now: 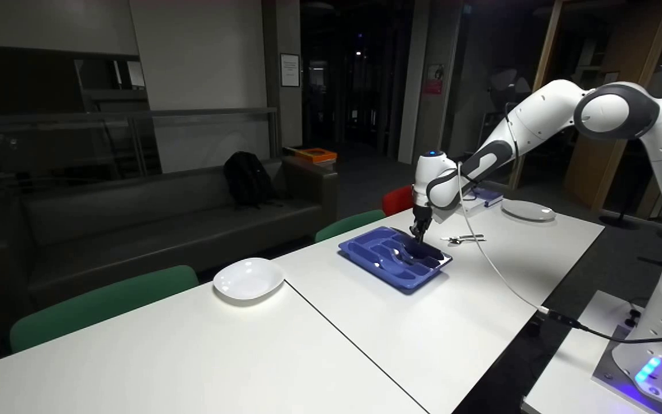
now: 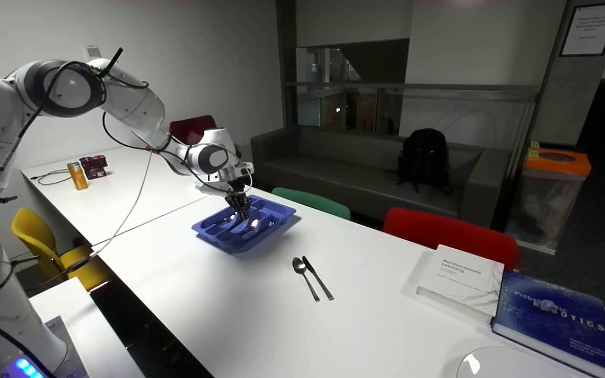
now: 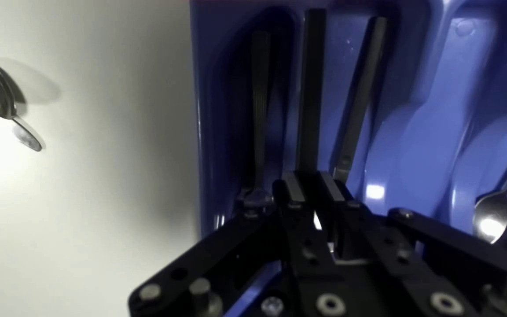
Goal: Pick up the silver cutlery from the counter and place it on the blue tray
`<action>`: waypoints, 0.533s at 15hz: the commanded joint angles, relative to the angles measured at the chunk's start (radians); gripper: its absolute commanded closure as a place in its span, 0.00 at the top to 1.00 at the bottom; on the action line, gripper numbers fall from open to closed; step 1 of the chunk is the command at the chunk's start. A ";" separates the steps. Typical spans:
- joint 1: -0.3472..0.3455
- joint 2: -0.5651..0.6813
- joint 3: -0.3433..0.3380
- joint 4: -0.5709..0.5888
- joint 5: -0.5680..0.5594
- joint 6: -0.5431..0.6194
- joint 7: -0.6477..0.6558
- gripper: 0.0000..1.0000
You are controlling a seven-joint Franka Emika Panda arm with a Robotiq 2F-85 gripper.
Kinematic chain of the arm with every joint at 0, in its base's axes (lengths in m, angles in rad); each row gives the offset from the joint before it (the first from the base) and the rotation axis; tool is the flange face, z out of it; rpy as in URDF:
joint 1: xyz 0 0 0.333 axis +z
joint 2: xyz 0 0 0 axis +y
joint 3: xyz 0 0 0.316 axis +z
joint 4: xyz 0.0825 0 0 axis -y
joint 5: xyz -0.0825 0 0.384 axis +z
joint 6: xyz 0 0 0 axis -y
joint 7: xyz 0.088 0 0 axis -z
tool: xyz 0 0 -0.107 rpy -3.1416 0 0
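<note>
The blue tray [image 1: 365, 265] lies on the white counter [image 2: 229, 299]. Over one of its long compartments my gripper [image 3: 313, 178] points down, its fingers closed on a dark, flat strip-like piece of the silver cutlery [image 3: 314, 88]; what kind it is, I cannot tell. Either side of it in the tray rest a ribbed handle [image 3: 260, 101] and a slim flat utensil [image 3: 363, 97]. A spoon [image 3: 492, 220] sits in a compartment at the right of the wrist view. Out on the counter, beside the tray, a spoon [image 2: 299, 266] and a knife [image 2: 317, 277] lie nearly side by side.
A white plate [image 1: 249, 279] stands beyond the seam, and a paler plate [image 1: 528, 210] at the opposite end. Two books, white [image 2: 462, 281] and blue [image 2: 560, 320], lie near that end. Green [image 2: 310, 203] and red [image 2: 449, 236] chairs line one edge. A cable [image 1: 497, 273] hangs from the arm.
</note>
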 commanded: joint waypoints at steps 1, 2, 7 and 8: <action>-0.006 0.020 0.015 0.054 0.037 -0.036 0.037 0.03; -0.006 0.027 0.016 0.062 0.041 -0.035 0.043 0.03; 0.006 0.077 0.016 0.096 0.038 -0.035 0.072 0.03; 0.008 0.085 0.018 0.100 0.040 -0.037 0.077 0.03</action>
